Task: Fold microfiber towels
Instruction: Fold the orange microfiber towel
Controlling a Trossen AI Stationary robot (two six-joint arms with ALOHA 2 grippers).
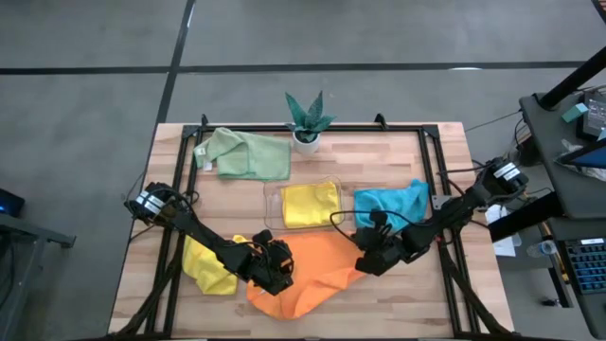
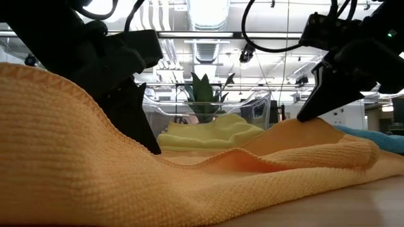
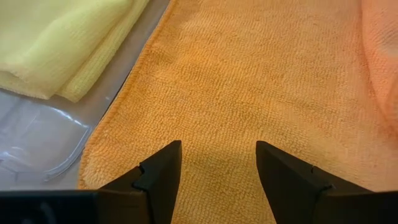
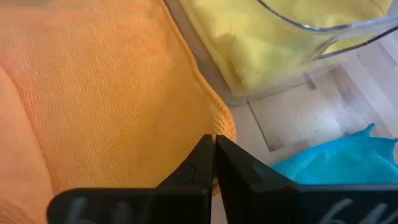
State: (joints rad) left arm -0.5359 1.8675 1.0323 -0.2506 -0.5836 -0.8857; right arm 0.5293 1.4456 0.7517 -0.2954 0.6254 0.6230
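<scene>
The orange towel lies spread and rumpled at the table's near middle. My left gripper stands open over its left part, one fingertip on either side of a strip of cloth. My right gripper is shut at the towel's far right corner. A folded yellow towel lies in the clear tray. A second yellow towel lies bunched at the near left, a teal towel to the right of the tray, and a pale green towel at the far left. My left gripper's fingertips reach down to the orange cloth; I cannot tell whether they touch it. My right gripper pinches the orange towel's corner beside the tray between its two shut fingertips, slanting down from the table's right. The corner is raised into a low peak; the rest of the towel lies on the table.
A small potted plant stands at the far edge, behind the tray. A black metal frame runs along the table's sides. Bare wood shows at the near right.
</scene>
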